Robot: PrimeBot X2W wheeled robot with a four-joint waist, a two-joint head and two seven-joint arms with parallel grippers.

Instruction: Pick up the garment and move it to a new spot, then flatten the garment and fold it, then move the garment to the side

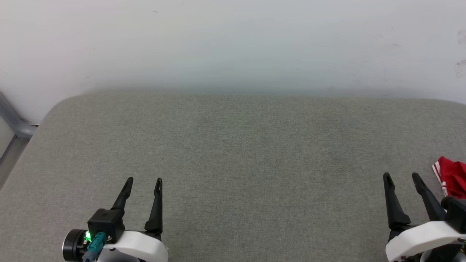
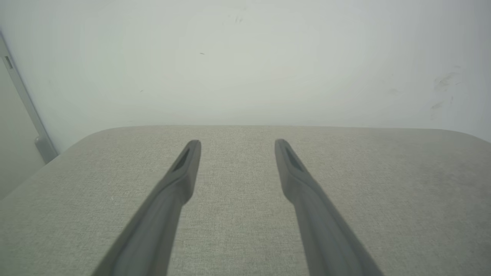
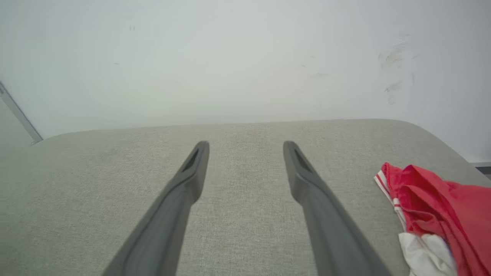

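A broad grey woven-fabric padded surface (image 1: 233,145) with rounded far corners is seen below a plain white wall (image 1: 233,43).

The garment, a red jersey-style shirt with white sleeve cloth and red-white striped trim (image 3: 433,195), is bunched in a loose heap at the right edge of the surface, partly cut off in the head view (image 1: 453,176). No lettering can be made out, and no clean folded edges are shown.

The right gripper (image 1: 401,175) is held just beside the heap, apart from it, its two long dark fingers spread and nothing between them (image 3: 246,143). The left gripper (image 1: 144,179) is held well apart from the garment over bare fabric, likewise spread and empty (image 2: 236,142).

Two stages are fitted by this: a shirt lying at the side to be fetched, or one already set aside after loose folding. Which applies cannot be settled.

For any handling, limp, layered cloth is to be expected: a single layer, best a seam or the collar, should be pinched, and the sleeve trim should not be snagged.
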